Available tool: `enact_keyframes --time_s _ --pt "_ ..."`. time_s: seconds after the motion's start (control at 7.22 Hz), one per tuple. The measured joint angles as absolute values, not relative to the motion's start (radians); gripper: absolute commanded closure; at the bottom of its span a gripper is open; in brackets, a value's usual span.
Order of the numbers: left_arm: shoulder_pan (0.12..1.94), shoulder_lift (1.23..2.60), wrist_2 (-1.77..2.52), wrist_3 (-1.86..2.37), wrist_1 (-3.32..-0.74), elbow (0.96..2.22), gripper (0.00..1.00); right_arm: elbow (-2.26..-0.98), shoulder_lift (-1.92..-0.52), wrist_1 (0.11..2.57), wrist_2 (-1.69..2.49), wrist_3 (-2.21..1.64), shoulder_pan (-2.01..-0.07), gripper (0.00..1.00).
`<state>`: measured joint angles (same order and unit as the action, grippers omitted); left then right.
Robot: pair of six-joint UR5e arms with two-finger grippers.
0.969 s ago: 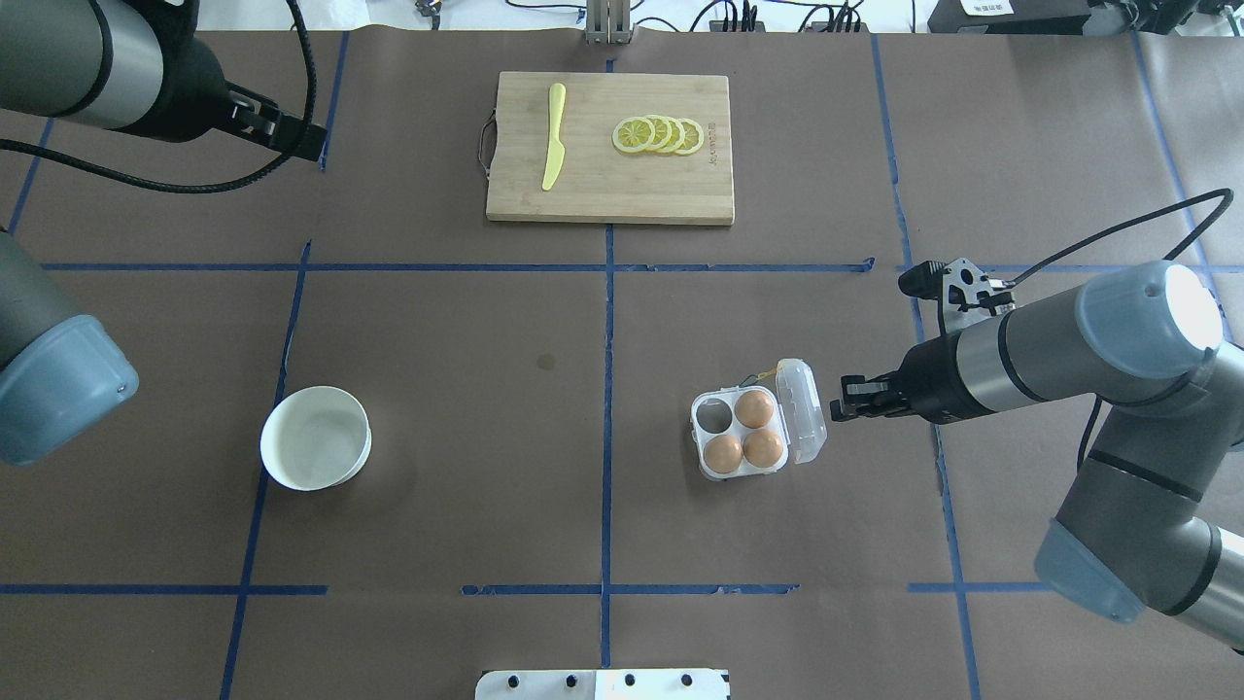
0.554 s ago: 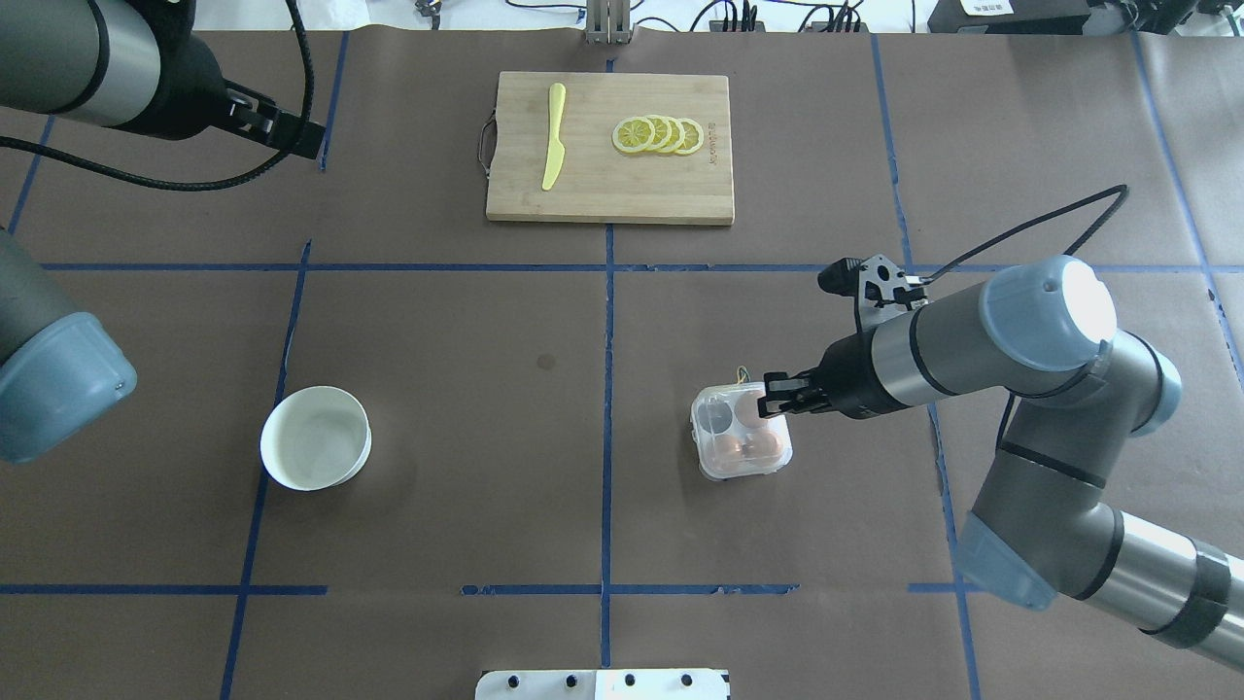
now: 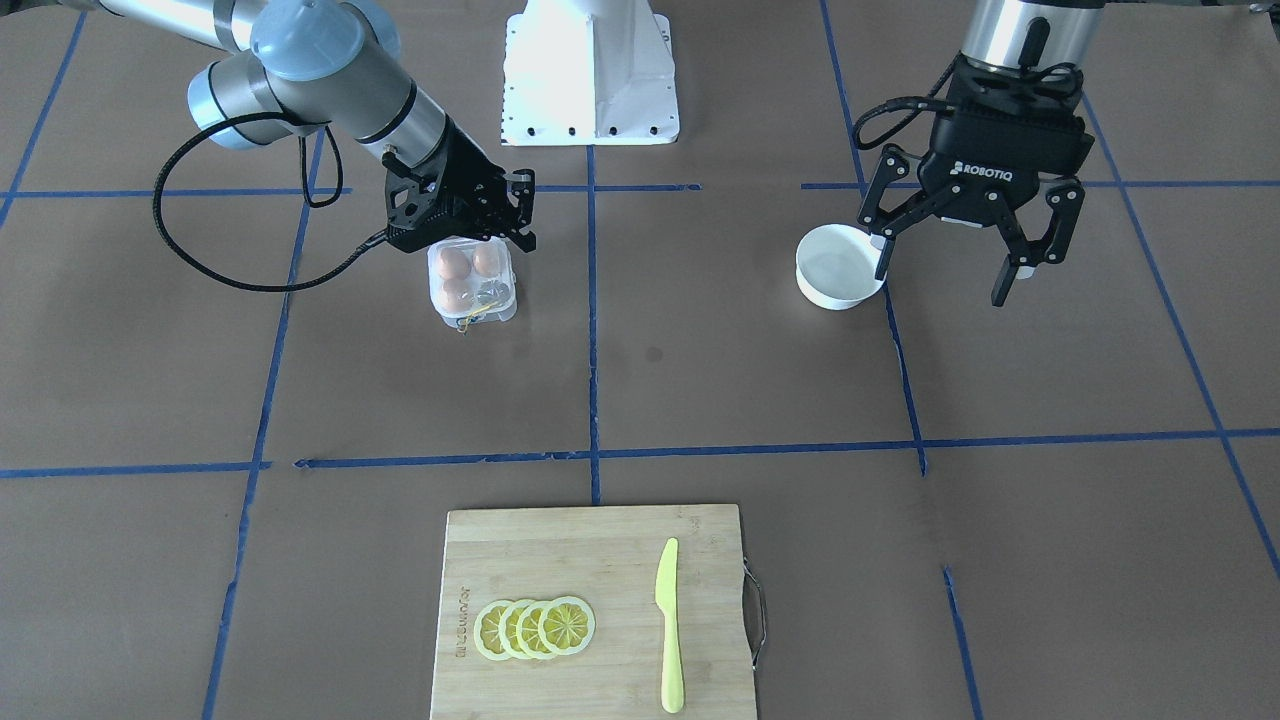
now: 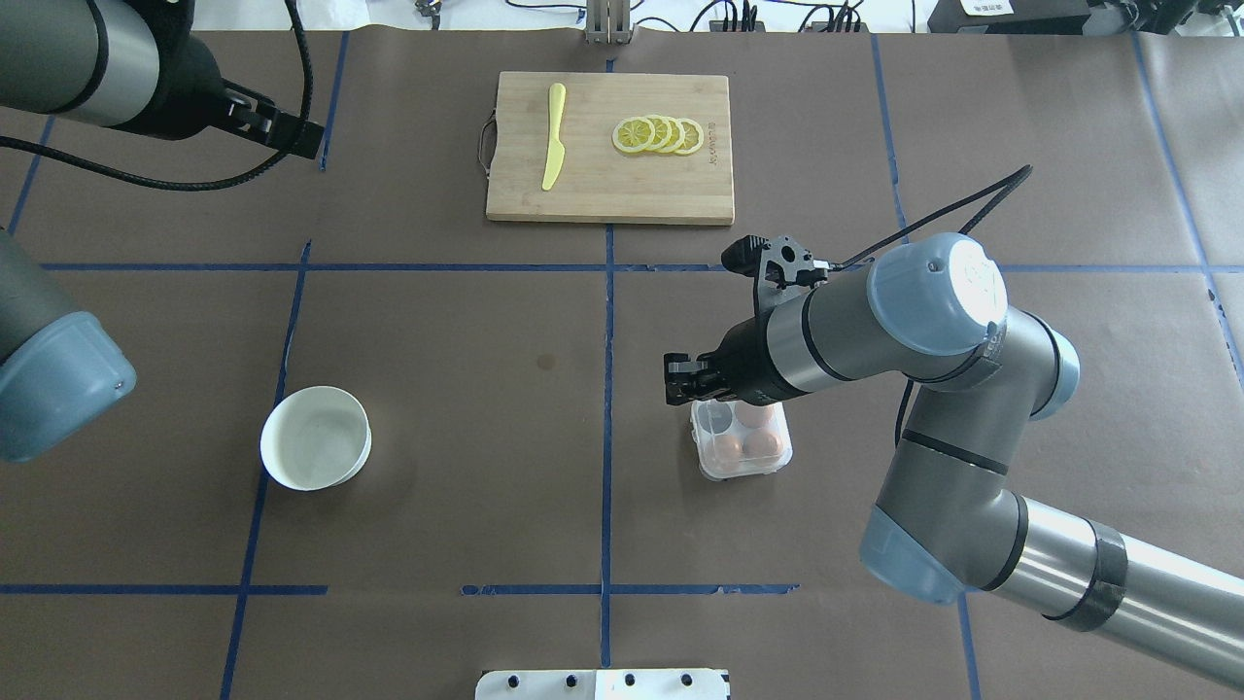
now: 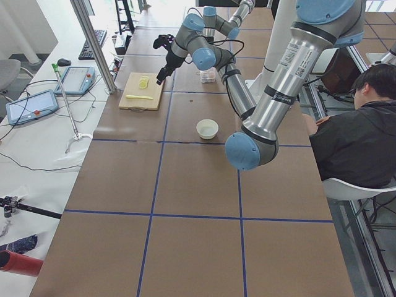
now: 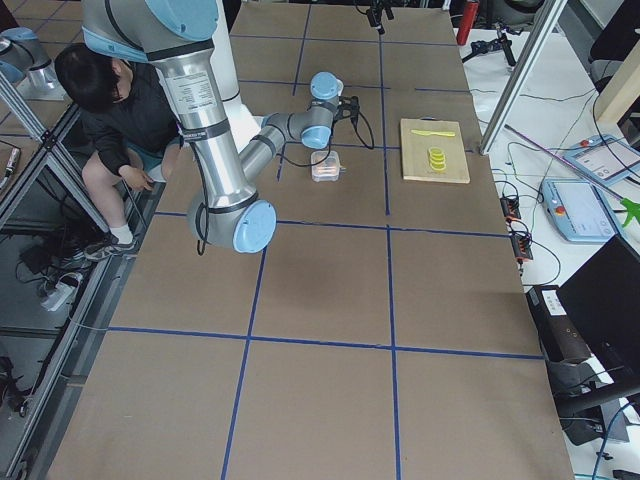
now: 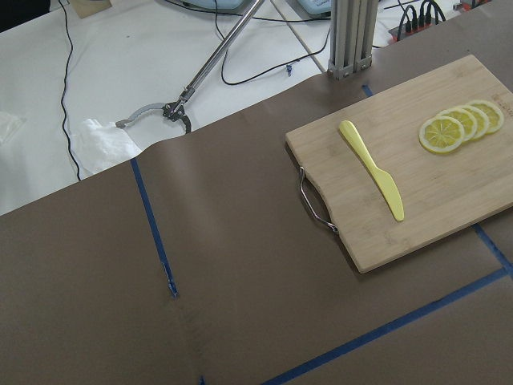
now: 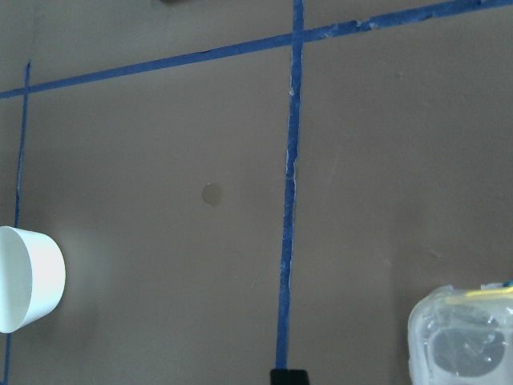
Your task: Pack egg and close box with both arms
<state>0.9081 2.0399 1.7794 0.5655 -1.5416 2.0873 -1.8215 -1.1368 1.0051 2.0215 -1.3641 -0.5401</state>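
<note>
**Tabletop with the lidded egg box under the right wrist**

Brown paper taped into blue squares covers the tabletop (image 4: 466, 321). The right arm (image 4: 875, 321) reaches over the right half. Overhead, its wrist hides the far edge of the box (image 4: 739, 469), while the front-facing view hides the robot-side edge instead. The right gripper (image 4: 673, 381) has its fingers pressed together on nothing, and whether it touches the lid cannot be told. The left arm (image 4: 58, 58) is cut off at the overhead view's upper left corner. The front-facing view shows the left gripper (image 3: 942, 280) whole, with its fingers spread wide, empty and raised. There it overlaps the rim of the bowl (image 4: 316, 442), but overhead it is well apart from the bowl, toward the far left corner. A seated person (image 5: 359, 136) shows only in the side views.

The cutting board (image 4: 603, 185) lies mid far edge and carries a yellow knife (image 4: 554, 136) and lemon slices (image 4: 659, 134). The bowl stands in the left half and is cropped in the right wrist view. The box sits just right of the centre tape line with its lid down. Three eggs (image 4: 763, 444) fill three cups and the fourth cup is empty. Which of them is the task's egg cannot be told. A yellow string (image 3: 470, 318) shows at the box's far edge.
</note>
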Motion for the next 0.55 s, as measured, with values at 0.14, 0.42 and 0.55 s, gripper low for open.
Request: enact_keyframes --time_s 0.14,0.42,0.55 --pt "0.908 2.038 1.781 0.566 -1.542 2.082 0.0 -1.829 -1.131 1.012 2.02 -1.365 -0.546 0.0" --pt "0.908 1.985 1.825 0.542 -1.568 2.073 0.0 -1.875 -1.124 1.092 2.024 -1.365 -0.588 0.0" --pt "0.909 1.942 1.853 0.506 -1.595 2.069 0.0 -1.909 -1.118 1.174 2.026 -1.363 -0.624 0.0"
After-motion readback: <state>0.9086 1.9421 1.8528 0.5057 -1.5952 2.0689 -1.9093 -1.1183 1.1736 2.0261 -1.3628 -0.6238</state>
